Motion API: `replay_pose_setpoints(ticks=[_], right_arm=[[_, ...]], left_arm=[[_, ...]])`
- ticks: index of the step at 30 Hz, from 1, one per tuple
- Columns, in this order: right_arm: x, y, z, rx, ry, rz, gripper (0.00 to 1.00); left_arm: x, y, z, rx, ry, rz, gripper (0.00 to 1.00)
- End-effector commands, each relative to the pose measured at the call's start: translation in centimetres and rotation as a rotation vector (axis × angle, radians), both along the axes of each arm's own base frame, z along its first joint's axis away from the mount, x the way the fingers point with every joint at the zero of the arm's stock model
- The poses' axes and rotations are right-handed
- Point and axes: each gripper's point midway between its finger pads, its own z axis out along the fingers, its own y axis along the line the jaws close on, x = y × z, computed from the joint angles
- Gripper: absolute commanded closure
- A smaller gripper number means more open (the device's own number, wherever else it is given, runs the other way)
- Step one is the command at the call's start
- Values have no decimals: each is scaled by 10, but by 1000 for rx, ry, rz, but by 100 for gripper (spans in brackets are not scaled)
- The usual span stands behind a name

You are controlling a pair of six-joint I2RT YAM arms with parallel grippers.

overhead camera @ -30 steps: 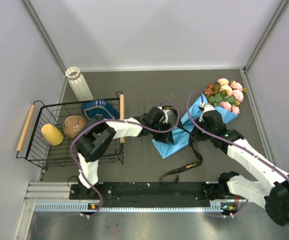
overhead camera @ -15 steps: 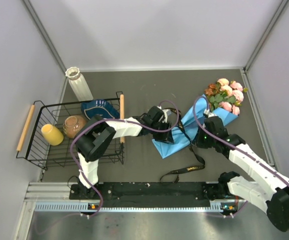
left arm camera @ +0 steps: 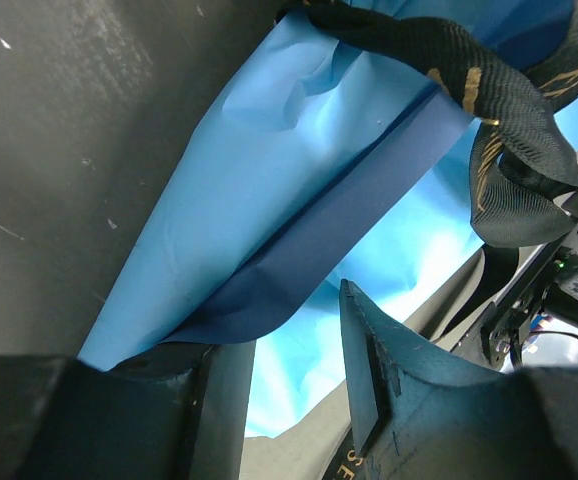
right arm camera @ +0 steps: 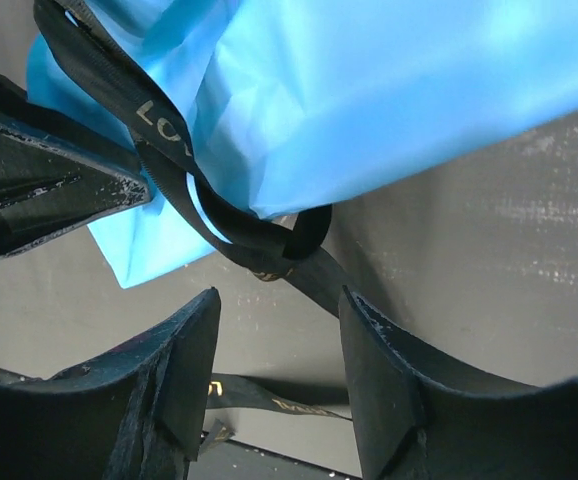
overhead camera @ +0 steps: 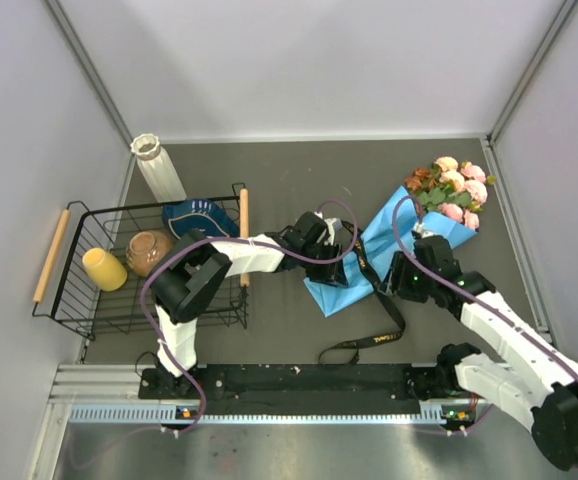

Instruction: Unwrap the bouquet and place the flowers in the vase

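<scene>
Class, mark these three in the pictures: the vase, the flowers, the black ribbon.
vase [overhead camera: 161, 172]: top external view, middle of its white ribbed body.
flowers [overhead camera: 453, 181]: top external view, a pink bloom mid-cluster.
black ribbon [right arm camera: 164, 128]: right wrist view, the lettered band crossing the blue paper.

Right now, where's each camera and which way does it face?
Top external: above and behind, looking down at the grey table; left arm, right arm show.
Left wrist: on that arm, facing the blue wrapping paper; left end effector shows.
Right wrist: on that arm, facing the black woven ribbon; right end effector shows.
Wrist views share paper and ribbon.
</scene>
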Motion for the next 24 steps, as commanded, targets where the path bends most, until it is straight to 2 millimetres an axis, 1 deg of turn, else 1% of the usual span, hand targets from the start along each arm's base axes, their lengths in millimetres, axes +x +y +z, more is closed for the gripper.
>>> replay_pose_setpoints(ticks=[1,2,3,4,5,6,8,9,10,11,12,14,15,17,19,23,24], right_arm=[[32,27,28,41,-122,153,49],[33,35,31,49,-130,196,51],[31,44,33,38,-137,238,56],[33,52,36,22,-144,267,59],[36,51,36,-23,-165,272,62],[33,58,36,-44,-175,298,69],[40,56,36,-94,-198,293,69],[43,59,39,-98,-209,301,68],[43,61,34,-116,-199,324,68],[47,59,34,-139,-210,318,66],[51,63,36,-137,-225,325,65],[54,66,28,-155,-212,350,63],[59,67,29,-165,-216,348,63],[66,62,25,-211,-217,342,62],[73,65,29,-227,-243,355,61],[78,71,22,-232,-234,384,60],[77,71,17,-244,-223,388,60]], left_arm=[[14,4,-4,15,-44,20,55],[14,4,-3,15,-45,19,55],[14,4,-2,13,-47,19,55],[15,4,-3,14,-48,20,55],[15,4,-3,15,-50,20,55],[14,5,-2,14,-49,21,55],[14,5,-1,10,-48,23,55],[13,5,-1,8,-45,24,55],[12,5,-2,7,-44,22,55],[12,4,-1,3,-41,20,55],[12,4,-1,2,-43,19,55],[11,5,-1,2,-40,19,52],[11,5,-1,4,-41,19,52],[11,5,1,1,-44,19,51],[11,5,2,-1,-47,19,50],[10,6,2,0,-48,21,50],[10,7,1,1,-47,21,50]])
